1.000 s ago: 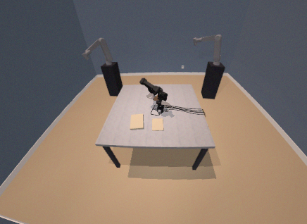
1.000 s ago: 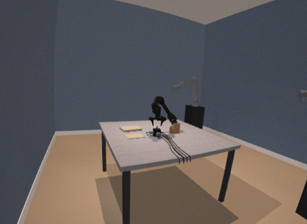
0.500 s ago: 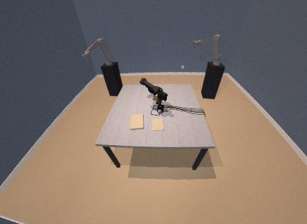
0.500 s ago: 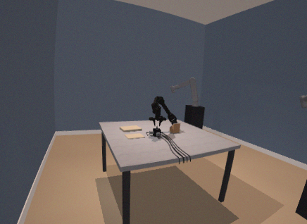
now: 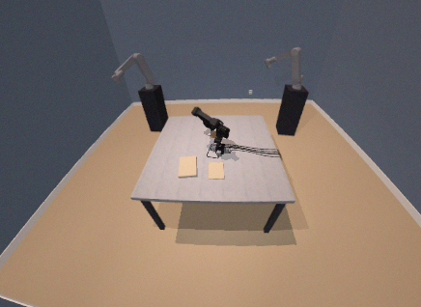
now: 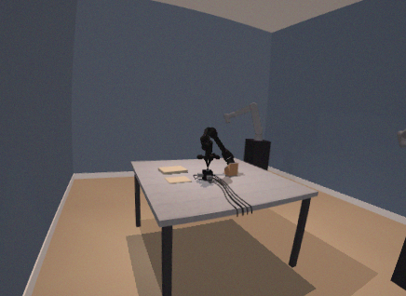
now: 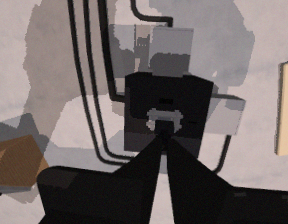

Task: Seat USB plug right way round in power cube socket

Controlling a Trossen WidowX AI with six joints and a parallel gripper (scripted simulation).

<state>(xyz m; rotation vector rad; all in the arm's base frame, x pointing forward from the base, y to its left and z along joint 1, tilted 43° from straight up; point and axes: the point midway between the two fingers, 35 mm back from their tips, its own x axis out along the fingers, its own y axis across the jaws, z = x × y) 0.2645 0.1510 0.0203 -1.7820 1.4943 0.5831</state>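
On the grey table [image 5: 251,183], the black arm [image 5: 210,120] reaches down over the power cube [image 7: 167,117], cables [image 5: 256,152] trailing toward 3 o'clock. The gripper [image 7: 164,131] is clamped on the pale USB plug [image 7: 164,116], which sits in the socket at the centre of the cube's top, at the fingertips' 12 o'clock.
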